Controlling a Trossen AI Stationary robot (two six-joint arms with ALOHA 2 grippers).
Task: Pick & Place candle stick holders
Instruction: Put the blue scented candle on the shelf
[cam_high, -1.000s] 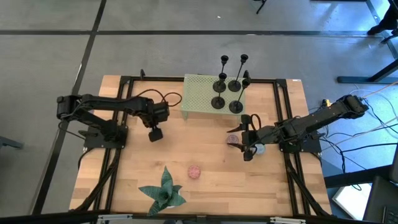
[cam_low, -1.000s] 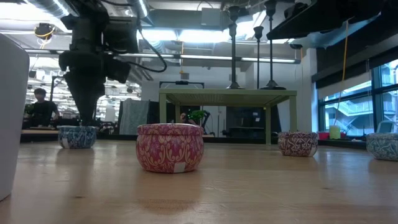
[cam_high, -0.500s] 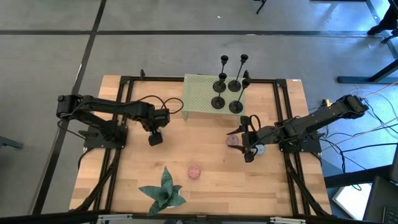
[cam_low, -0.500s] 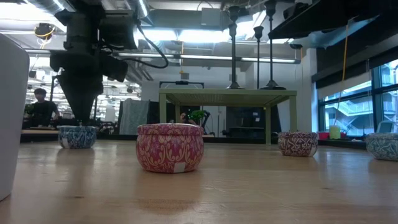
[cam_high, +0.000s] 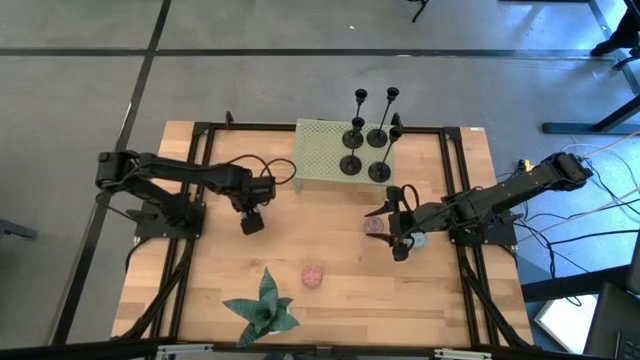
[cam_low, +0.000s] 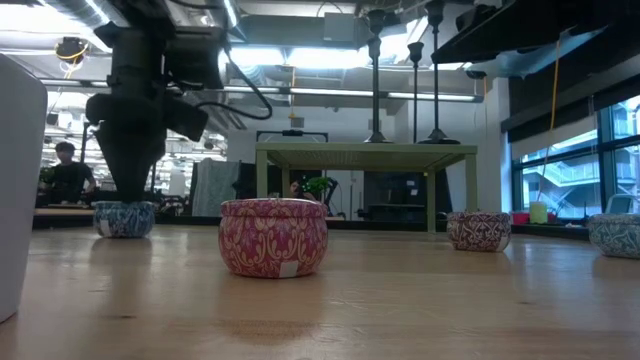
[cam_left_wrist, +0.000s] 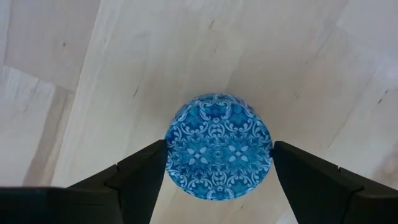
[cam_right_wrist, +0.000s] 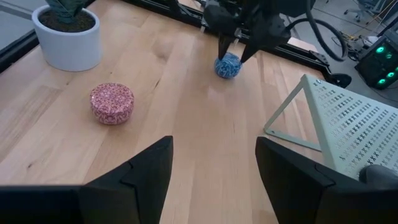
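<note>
My left gripper (cam_left_wrist: 217, 163) had dropped lower, fingers spread wide around the round blue patterned tin (cam_left_wrist: 217, 147), right gripper (cam_right_wrist: 214, 163) stayed open, black candle stick holders (cam_high: 366, 140) stayed on the green rack (cam_high: 320, 152).

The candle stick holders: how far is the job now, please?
Done: the candle stick holders stand on the green perforated stand.

In hand: no holder. The left gripper is open around a blue patterned tin.

Left: the right gripper is open and empty above the table.
</note>
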